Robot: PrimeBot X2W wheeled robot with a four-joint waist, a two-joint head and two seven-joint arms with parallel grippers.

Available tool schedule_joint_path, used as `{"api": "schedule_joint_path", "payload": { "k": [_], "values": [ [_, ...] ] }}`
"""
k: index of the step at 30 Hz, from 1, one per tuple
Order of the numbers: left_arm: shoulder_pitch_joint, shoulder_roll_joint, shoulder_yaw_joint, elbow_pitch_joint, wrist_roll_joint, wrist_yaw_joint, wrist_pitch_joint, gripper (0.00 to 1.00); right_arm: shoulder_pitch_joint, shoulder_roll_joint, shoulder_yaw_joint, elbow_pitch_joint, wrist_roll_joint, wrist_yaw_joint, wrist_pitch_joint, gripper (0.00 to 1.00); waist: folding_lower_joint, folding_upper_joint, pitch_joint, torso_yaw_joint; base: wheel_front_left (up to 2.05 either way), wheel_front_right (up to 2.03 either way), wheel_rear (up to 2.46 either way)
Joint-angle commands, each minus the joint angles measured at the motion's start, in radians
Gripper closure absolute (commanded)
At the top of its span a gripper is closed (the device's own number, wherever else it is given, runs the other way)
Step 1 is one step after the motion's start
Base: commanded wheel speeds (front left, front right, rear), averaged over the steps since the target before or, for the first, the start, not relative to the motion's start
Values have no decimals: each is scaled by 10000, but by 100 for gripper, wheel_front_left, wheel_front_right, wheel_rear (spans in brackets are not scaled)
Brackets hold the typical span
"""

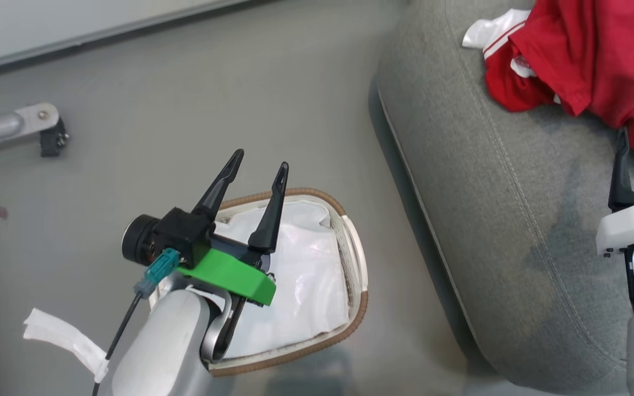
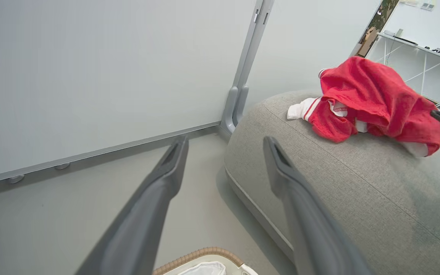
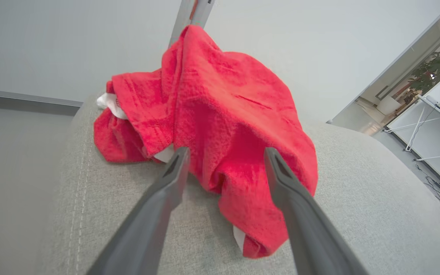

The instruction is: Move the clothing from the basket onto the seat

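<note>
Fingers [image 3: 170, 175] of right gripper [image 3: 224, 160] wide apart, holding nothing; left gripper [image 1: 260, 165] likewise wide, over basket [image 1: 358, 258]. Could snag loose fabric on pulling back, dragging red clothing [image 3: 220, 95] toward seat [image 3: 357, 183] edge. Clothing heaped on grey seat, near fold just beyond right fingertips, well apart from left ones.

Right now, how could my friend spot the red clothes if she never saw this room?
Look for the big grey seat beside the white basket on the floor. On that seat lies the clothing, a crumpled heap. It is bright red with white sleeve bits and stripes, unlike the plain white liner in the basket.
</note>
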Motion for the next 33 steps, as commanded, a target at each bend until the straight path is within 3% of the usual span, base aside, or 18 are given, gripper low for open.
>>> {"api": "schedule_joint_path", "payload": {
  "k": [1, 20, 33],
  "values": [
    [228, -55, 143, 19, -40, -27, -5, 0, -39, -106, 91, -28, 97, -14, -24, 0, 0, 0, -620, 376, 0, 0, 0],
    [2215, -565, 2734, -70, 35, -27, -5, 0, 49, 207, 2380, 397, 680, -14, -24, 0, 0, 0, -2931, 1857, 0, 0, 0],
    [3340, -584, 3824, -119, 43, 146, -5, 0, 1470, 243, 4047, -30, 2704, -14, -24, 0, 0, 0, -3573, 2133, 0, 0, 0]
  ]
}}
